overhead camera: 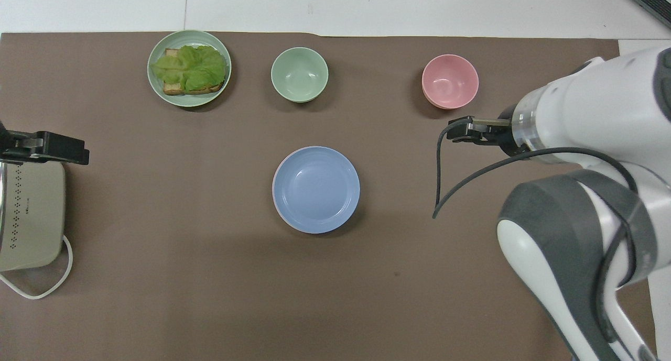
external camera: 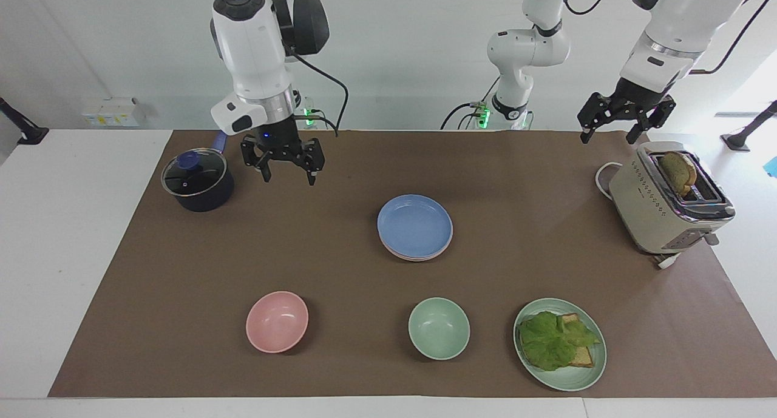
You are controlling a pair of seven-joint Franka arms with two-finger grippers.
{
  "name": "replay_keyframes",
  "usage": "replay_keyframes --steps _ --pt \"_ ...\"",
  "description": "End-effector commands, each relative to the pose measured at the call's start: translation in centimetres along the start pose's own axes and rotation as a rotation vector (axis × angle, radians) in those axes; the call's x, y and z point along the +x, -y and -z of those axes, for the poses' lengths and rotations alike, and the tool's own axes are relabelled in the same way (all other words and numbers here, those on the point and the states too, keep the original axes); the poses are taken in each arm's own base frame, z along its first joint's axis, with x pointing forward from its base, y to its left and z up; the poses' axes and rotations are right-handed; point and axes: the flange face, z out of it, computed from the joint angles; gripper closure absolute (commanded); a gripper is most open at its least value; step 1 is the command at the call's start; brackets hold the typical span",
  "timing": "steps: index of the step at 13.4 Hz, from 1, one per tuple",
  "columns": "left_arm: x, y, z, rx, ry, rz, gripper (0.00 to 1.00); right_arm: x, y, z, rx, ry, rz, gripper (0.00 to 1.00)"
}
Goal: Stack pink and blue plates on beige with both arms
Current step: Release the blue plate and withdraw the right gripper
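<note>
blue plate (external camera: 415, 224) sits on top of the stack at the middle of the brown mat (external camera: 182, 254), with the pink plate (external camera: 419, 257) showing only as a thin rim beneath it; the beige plate can't be made out under them. right gripper (external camera: 283, 172) hangs in the air with its fingers spread wide and nothing in them, over the mat beside the dark lidded pot (external camera: 197, 179). left gripper (external camera: 612, 131) waits up high over the mat's edge by the toaster (external camera: 665, 202), fingers wide and empty too. farther from the robots sit a pink bowl (external camera: 277, 321), a green bowl (external camera: 439, 328) and a green plate (external camera: 580, 378) with lettuce on toast.
</note>
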Motion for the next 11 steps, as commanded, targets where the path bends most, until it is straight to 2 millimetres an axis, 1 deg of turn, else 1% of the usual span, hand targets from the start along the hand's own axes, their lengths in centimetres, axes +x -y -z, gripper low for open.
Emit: replay_keyframes --steps 1,2,3,4,5,7,9,11 --pt "-0.6 0.4 0.3 0.011 0.007 -0.005 0.0 -0.4 -2.2 2.7 -0.013 -0.016 -0.045 0.0" --pt "-0.6 0.4 0.3 0.011 0.007 -0.005 0.0 -0.3 -2.9 3.2 -0.016 -0.012 -0.056 0.0" --pt "-0.6 0.4 0.3 0.011 0.007 -0.005 0.0 -0.1 -3.9 4.6 -0.02 -0.014 -0.075 0.0" --pt "-0.6 0.4 0.3 0.011 0.007 -0.005 0.0 0.1 -5.1 5.4 -0.027 -0.005 -0.097 0.0" --pt "-0.6 0.4 0.3 0.011 0.007 -0.005 0.0 0.4 -6.7 6.1 -0.034 0.004 -0.124 0.0" --pt "-0.6 0.4 0.3 0.011 0.007 -0.005 0.0 0.3 -10.9 8.5 -0.037 -0.007 -0.191 0.0" --pt "-0.6 0.4 0.3 0.011 0.007 -0.005 0.0 0.0 -14.3 9.3 -0.026 0.022 -0.245 0.0" --pt "-0.6 0.4 0.3 0.011 0.007 -0.005 0.0 -0.3 -17.8 9.9 -0.032 0.044 -0.202 0.0"
